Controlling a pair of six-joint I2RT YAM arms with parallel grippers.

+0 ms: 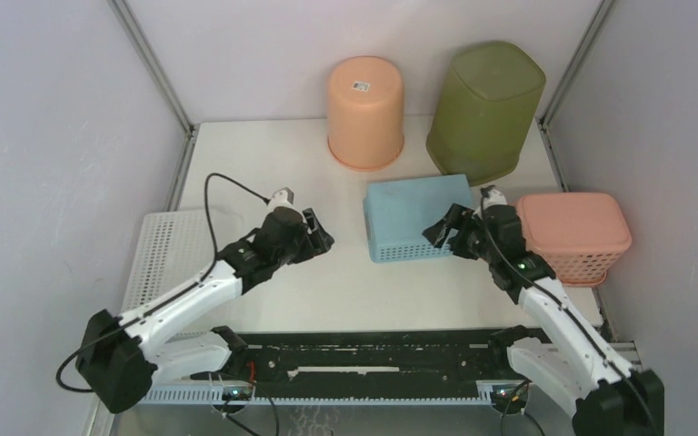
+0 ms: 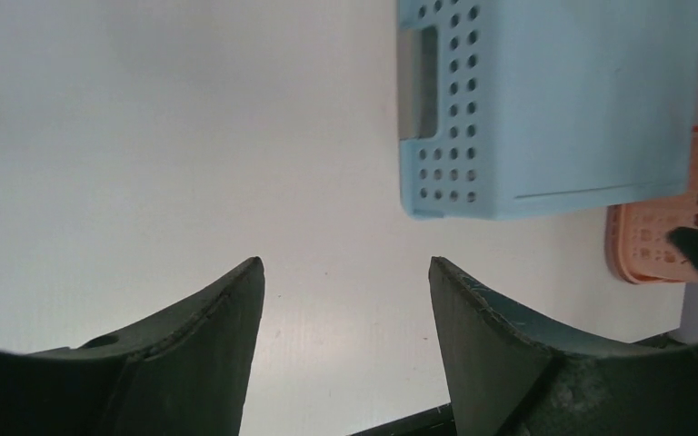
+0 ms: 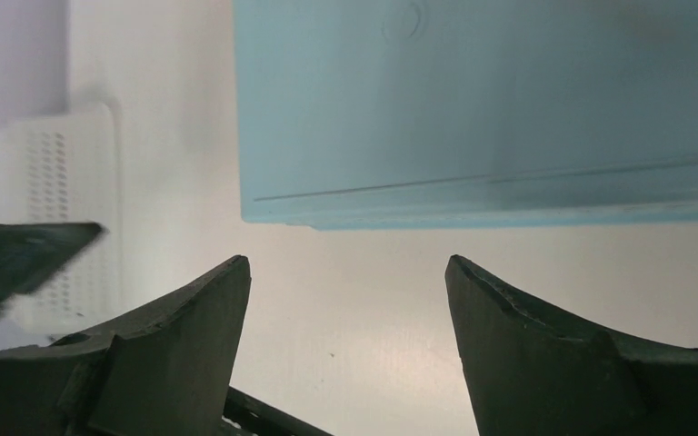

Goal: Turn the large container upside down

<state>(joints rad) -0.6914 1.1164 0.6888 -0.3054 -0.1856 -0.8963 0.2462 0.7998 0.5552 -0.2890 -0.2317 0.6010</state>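
Right of the middle of the table (image 1: 327, 291), the blue container (image 1: 418, 218) lies bottom-up, its solid base facing upward. The left gripper (image 1: 320, 234) hovers to its left, apart from it, fingers spread and holding nothing. The right gripper (image 1: 443, 232) sits just beside its near-right corner, fingers wide and holding nothing.

Left arm (image 1: 177, 304), right arm (image 1: 568, 327): white links, black joints; black cable (image 1: 207, 213).

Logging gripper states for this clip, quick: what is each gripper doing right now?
Left gripper: open, holding nothing.
Right gripper: open, holding nothing; the blue basket lies just ahead of its fingers.
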